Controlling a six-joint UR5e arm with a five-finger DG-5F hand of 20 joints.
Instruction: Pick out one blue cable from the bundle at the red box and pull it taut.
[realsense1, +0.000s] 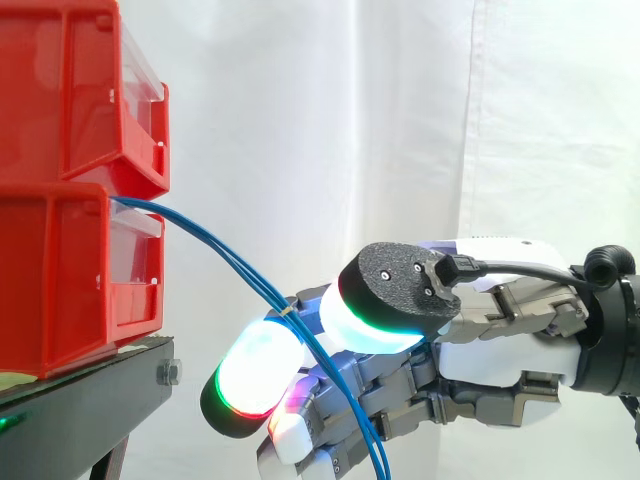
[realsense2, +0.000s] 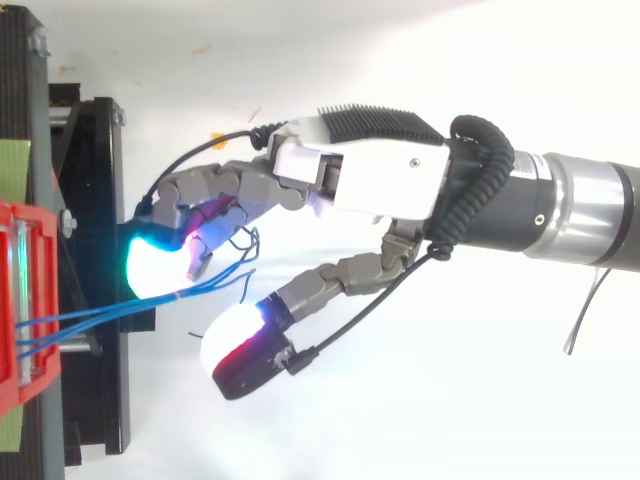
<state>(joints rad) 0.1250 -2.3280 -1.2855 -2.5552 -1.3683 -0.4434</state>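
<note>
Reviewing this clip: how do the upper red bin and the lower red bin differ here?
The upper bin sits stacked on the lower bin, which rests on the black stand. The blue cables run out of the lower bin's front opening; none leave the upper bin. Both are red with a clear front strip.

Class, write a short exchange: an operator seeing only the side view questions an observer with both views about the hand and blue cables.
Operator: Is the hand pinching the blue cables?
Observer: No. From above, the thumb pad stands apart from the cyan finger pad; the cables pass through that gap.
Operator: Do they leave the red bin together?
Observer: No, they leave it spread sideways as separate strands and converge near the hand.
</note>
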